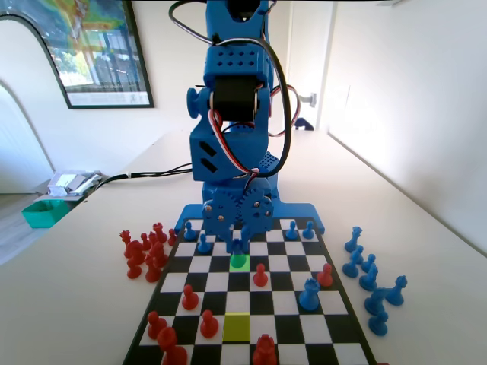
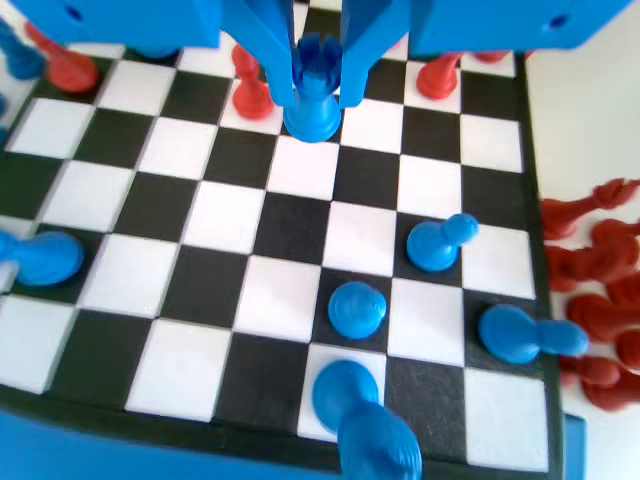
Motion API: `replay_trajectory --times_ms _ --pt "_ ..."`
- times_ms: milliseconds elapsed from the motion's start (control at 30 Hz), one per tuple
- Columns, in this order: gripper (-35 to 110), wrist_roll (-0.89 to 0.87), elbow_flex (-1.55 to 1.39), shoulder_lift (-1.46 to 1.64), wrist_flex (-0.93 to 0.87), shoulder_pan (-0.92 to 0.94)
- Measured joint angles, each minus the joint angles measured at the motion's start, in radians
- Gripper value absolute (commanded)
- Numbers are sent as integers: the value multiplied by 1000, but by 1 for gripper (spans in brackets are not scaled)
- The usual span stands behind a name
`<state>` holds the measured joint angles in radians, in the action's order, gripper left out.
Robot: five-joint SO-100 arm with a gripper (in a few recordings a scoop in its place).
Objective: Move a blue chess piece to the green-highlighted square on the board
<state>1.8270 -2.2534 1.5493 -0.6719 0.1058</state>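
Blue chess piece (image 2: 312,95) is clamped between gripper (image 2: 318,85) jaws, directly over green-highlighted square (image 1: 239,262); only lowering and release judged left.

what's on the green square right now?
In the fixed view the pincer hangs low over the green square. In the wrist view its jaws flank a blue chess piece whose base hides the square beneath; contact with the board can't be judged.

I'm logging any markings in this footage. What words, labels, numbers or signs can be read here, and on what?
None can be read.
Framed poster on the wall: a pale caption strip along its bottom edge, too small and blurred to read.
Board, chess pieces and blue arm: no lettering visible.
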Motion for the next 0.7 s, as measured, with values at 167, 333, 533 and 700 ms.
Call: replay_trajectory --times_ms 167,333,533,700 --pt "3 2 -23 0 28 11" --pt "3 2 -57 0 64 9" --pt "4 2 -58 0 95 3" --pt "4 2 -69 0 107 -11"
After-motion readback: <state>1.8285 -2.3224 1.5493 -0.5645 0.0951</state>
